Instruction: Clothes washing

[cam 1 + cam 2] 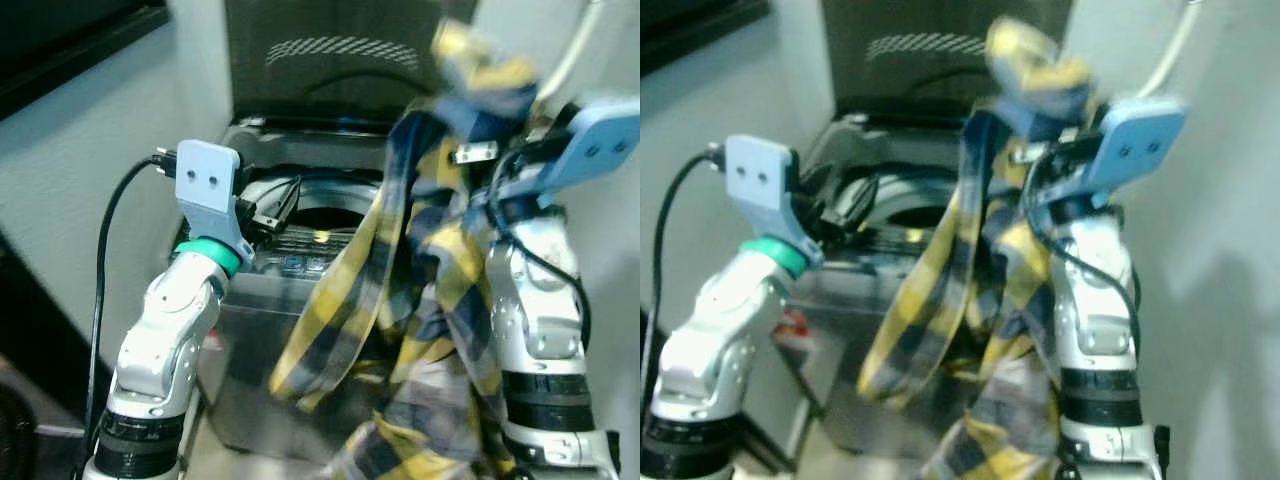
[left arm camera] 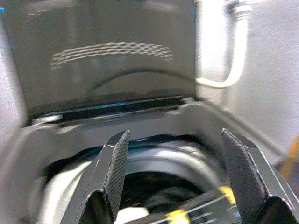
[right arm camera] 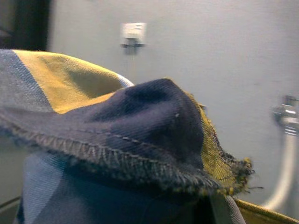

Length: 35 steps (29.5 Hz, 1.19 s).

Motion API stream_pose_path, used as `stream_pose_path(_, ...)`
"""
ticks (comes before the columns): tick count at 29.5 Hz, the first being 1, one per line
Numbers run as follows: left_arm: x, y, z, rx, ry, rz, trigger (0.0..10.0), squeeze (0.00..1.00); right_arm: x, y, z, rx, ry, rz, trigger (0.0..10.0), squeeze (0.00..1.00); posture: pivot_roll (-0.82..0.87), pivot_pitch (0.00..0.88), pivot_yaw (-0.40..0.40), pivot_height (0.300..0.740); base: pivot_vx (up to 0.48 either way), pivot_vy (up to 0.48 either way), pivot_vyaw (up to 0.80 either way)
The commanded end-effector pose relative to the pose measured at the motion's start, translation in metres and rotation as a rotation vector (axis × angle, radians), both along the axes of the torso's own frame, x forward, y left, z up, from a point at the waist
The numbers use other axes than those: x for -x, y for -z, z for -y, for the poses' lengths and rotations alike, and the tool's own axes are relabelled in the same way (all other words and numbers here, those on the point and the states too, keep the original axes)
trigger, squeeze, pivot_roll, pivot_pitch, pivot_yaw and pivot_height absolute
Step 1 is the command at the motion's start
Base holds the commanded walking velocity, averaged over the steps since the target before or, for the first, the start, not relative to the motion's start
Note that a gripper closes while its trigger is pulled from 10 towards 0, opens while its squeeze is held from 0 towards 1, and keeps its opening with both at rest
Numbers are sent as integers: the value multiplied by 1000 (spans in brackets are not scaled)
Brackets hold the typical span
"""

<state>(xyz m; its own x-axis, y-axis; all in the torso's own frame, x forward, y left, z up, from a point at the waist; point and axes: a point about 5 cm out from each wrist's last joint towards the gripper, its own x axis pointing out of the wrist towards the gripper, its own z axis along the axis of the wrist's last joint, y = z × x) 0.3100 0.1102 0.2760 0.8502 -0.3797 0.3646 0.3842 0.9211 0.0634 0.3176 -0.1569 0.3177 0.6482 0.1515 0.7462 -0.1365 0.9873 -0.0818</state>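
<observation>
A yellow and navy plaid shirt (image 1: 430,270) hangs in long folds from my raised right gripper (image 1: 478,152), which is shut on its top; the cloth bunches above the wrist and its seam (image 3: 140,154) lies across the right wrist view. Behind it stands a top-loading washing machine (image 1: 300,215) with its lid (image 1: 330,60) up and its drum (image 2: 154,182) open. My left gripper (image 2: 175,179) is open, held at the drum's left rim with nothing between its fingers (image 2: 114,163).
A white wall (image 1: 1210,250) is close on the right, with a white hose (image 2: 238,51) running down it. A black cable (image 1: 105,260) loops from my left wrist. A dark cabinet (image 1: 60,40) is high on the left.
</observation>
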Motion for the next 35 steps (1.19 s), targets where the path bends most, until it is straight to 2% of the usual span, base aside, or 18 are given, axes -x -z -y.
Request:
stream_pose_path(1,-1,2,-3,-1,-18,0,10000,0,0,0,-9,14,-30,1,10000,0,11,0,50,740,0,0,0)
stream_pose_path(10,-2,1,-4,-17,-47,24,10000,0,-5,7,-15,16,-37,-40,10000,0,22,0,41,740,304,94,0)
stream_pose_path(20,-2,2,-5,-20,-54,24,10000,0,-6,7,-12,-9,-18,-43,10000,0,24,0,40,740,423,0,-791)
stream_pose_path(22,-2,2,-4,-21,-47,19,10000,0,-7,6,-9,-14,-2,-41,10000,0,22,0,42,740,277,0,0)
stream_pose_path(35,-1,3,0,-31,-22,18,10000,0,-6,6,-7,-19,-1,-36,10000,0,19,0,48,740,0,0,0)
